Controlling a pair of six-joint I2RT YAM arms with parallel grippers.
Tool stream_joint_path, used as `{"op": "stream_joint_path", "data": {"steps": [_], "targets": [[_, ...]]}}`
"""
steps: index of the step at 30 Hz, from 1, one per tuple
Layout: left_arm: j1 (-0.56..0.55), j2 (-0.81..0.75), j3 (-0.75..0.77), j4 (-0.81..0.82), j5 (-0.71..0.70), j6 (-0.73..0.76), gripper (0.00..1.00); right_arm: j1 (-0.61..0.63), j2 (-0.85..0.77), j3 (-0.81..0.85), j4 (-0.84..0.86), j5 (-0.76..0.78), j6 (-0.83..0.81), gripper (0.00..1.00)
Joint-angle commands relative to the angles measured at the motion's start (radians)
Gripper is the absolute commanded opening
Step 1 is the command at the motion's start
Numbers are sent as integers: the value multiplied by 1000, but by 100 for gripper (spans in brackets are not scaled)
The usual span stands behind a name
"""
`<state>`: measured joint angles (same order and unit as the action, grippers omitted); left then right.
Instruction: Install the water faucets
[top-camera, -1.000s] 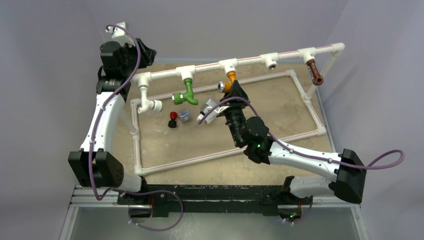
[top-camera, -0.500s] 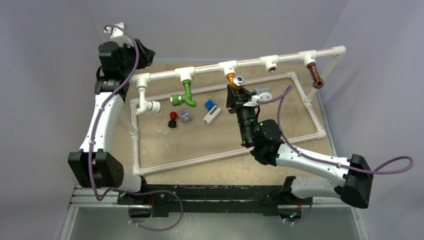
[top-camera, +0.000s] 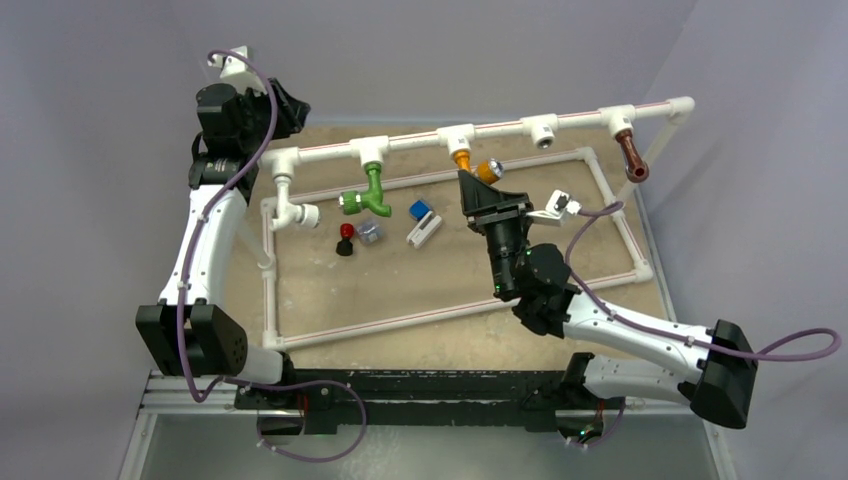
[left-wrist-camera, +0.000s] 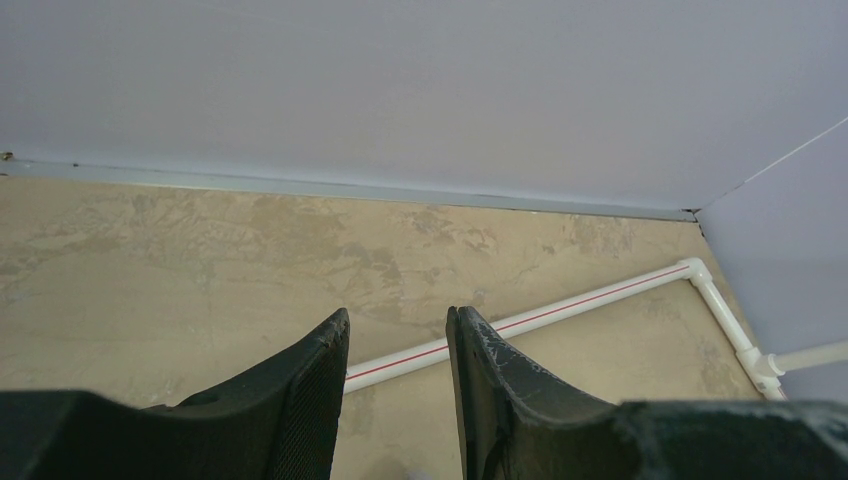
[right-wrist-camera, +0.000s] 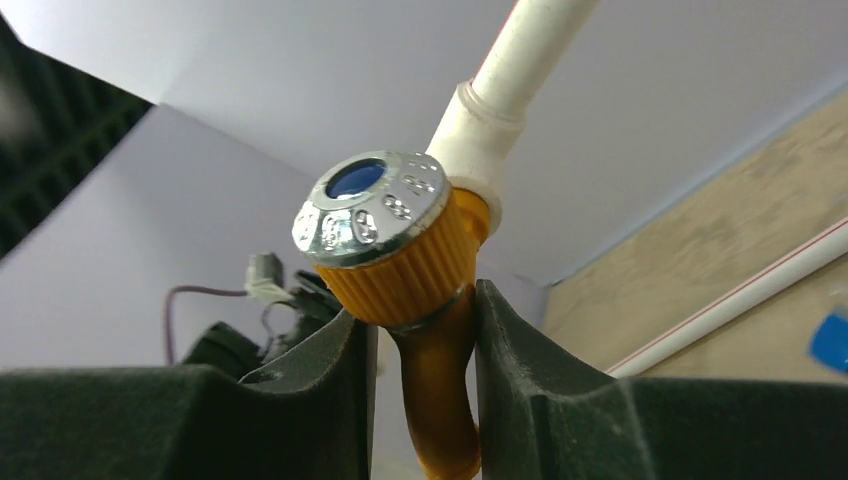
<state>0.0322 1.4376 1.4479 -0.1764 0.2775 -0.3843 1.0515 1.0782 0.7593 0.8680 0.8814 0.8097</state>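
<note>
Pale lilac-grey walls (top-camera: 480, 40) are enclosing the table (top-camera: 400, 285) at the back and right, meeting in a corner. Soft, even light is falling across its mottled tan top. A silver strip (left-wrist-camera: 300, 185) is running along the wall's foot.

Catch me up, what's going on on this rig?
The right arm's fingers are clamped on the orange faucet, which hangs at a tee of the raised white pipe rail. The green faucet and brown faucet already hang from their tees; one tee between orange and brown is empty. The left arm's fingers stand apart at the back left, holding nothing.
</note>
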Motion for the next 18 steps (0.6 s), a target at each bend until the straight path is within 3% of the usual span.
{"op": "stream_joint_path", "data": {"steps": [1, 5, 10, 14, 16, 18], "targets": [[7, 76, -81, -126, 23, -14, 40, 0, -11, -60, 17, -120, 625, 0], [6, 78, -83, -123, 23, -14, 40, -1, 11, -74, 41, -162, 747, 0], [7, 80, -81, -124, 22, -14, 40, -1, 9, -32, -23, -139, 703, 0], [7, 79, -81, -124, 22, -14, 40, -1, -12, -5, -63, -97, 562, 0], [8, 80, -81, -124, 22, -15, 40, -1, -16, 15, -105, -82, 501, 6], [7, 81, -81, -124, 22, -15, 40, -2, -21, 22, -93, -82, 401, 21]]}}
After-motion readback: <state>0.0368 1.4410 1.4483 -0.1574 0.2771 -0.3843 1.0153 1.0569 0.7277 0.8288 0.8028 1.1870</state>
